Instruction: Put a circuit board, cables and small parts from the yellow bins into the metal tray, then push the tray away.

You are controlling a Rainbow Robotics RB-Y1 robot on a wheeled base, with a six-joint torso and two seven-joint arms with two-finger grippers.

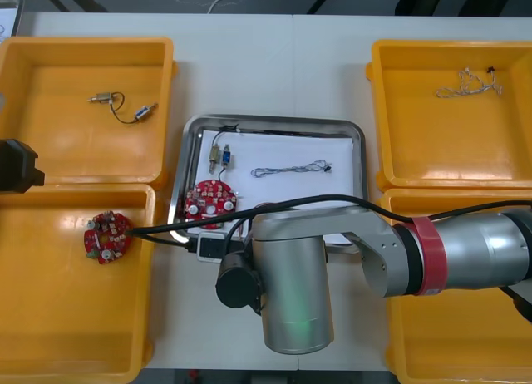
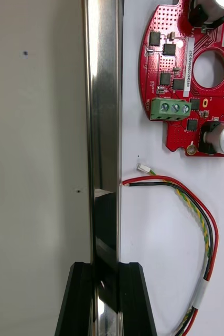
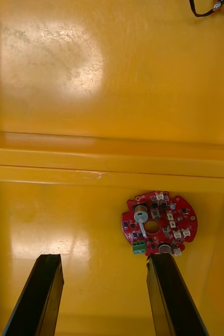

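Note:
The metal tray (image 1: 356, 135), white inside, lies mid-table. In it are a round red circuit board (image 1: 210, 199), a small metal part (image 1: 221, 156), a thin cable (image 1: 291, 169) and a black cable (image 1: 274, 131). My right arm reaches across the near side, its gripper (image 1: 187, 237) at the middle of the tray's near edge. In the right wrist view this gripper (image 2: 105, 265) is shut on the tray's shiny rim (image 2: 104, 105); the board (image 2: 195, 79) and a red and yellow cable (image 2: 198, 210) lie just inside. My left gripper (image 3: 104, 260) hangs open above another red board (image 3: 159, 223) in the near left bin.
Yellow bins flank the tray. The far left bin (image 1: 50, 151) holds small metal parts with a black cable (image 1: 122, 106). The near left bin (image 1: 50, 317) holds the spare board (image 1: 105, 236). A cable (image 1: 470, 83) lies in the far right bin. My left arm (image 1: 17, 166) sits at the left edge.

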